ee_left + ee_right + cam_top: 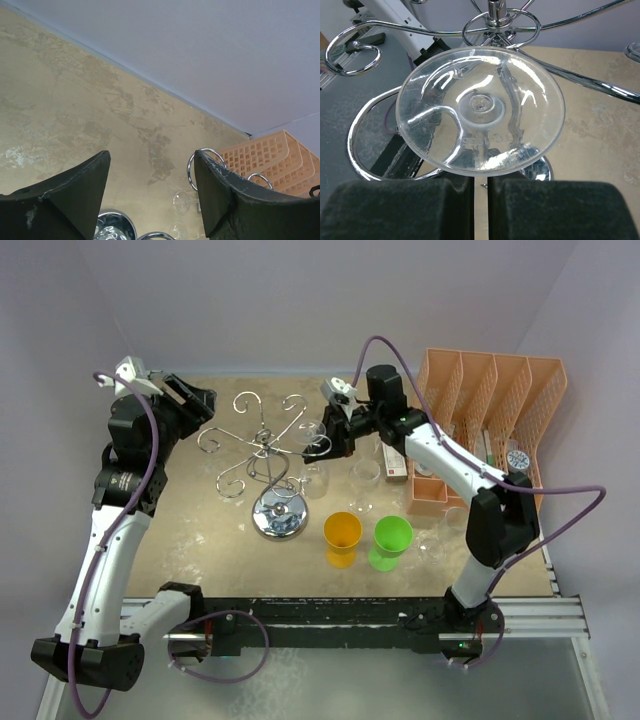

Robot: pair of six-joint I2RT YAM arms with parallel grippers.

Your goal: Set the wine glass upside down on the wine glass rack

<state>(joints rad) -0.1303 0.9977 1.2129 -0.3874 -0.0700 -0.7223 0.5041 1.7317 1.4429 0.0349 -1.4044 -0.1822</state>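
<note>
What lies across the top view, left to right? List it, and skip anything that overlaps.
Left pincer → wine glass rack → orange cup → green cup → orange mesh file organiser.

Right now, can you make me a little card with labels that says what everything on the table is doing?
glass: clear, held by the right jaws, round foot facing the wrist camera
rack: shiny wire, mid-table, curled arms close to the glass
right jaws: shut on the glass
left jaws: open, empty
orange cup: upright, in front of the rack
green cup: beside the orange cup
organiser: orange mesh, far right
</note>
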